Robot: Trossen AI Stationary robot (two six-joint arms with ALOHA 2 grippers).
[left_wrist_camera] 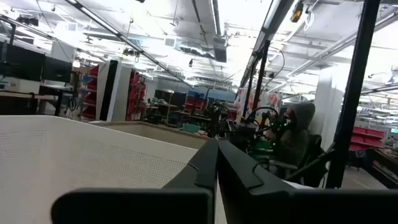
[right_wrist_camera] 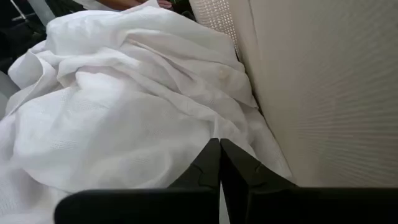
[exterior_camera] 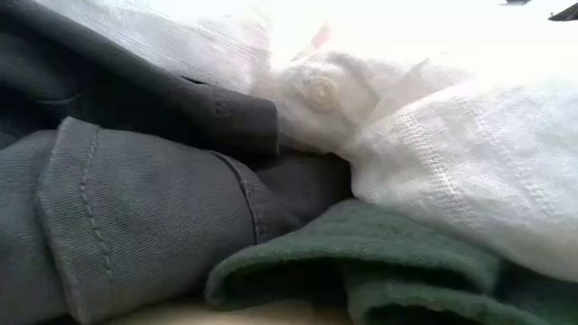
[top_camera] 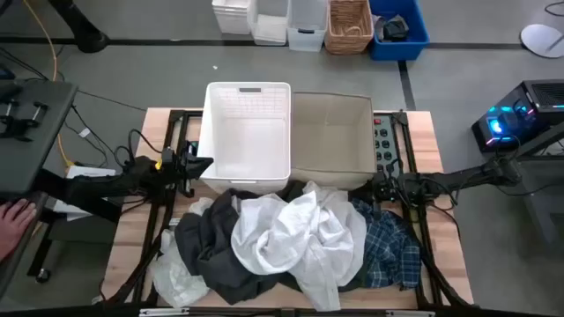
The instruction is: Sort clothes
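The clothes [top_camera: 291, 242] lie in one loose heap on the near half of the wooden table [top_camera: 449, 255], between the two grippers and slightly nearer the table's front edge than either. A white shirt [top_camera: 295, 231] crowns the heap; a dark grey garment [top_camera: 216, 251] spreads out on the side toward the left gripper [top_camera: 204, 165], and a blue-and-navy plaid shirt [top_camera: 388, 246] lies on the side toward the right gripper [top_camera: 377, 187]. In the low view, a dark green garment [exterior_camera: 361, 253] sits at the base of the heap, under the white fabric and against the grey one. The left gripper hangs just beside the outer wall of the white slatted plastic basket [top_camera: 247, 132], its fingers [left_wrist_camera: 205, 171] pressed together and holding nothing. The right gripper sits just beside the front corner of the tan cardboard box [top_camera: 333, 136], at the edge of the heap; its fingers [right_wrist_camera: 211, 165] are also pressed together and empty, with the white shirt directly ahead of them and the box wall alongside. Basket and box stand side by side, touching, beyond the heap. A person's hand [top_camera: 13, 224] shows at the left margin, well apart from the table. A hooded person [left_wrist_camera: 297, 134] sits in the room beyond.
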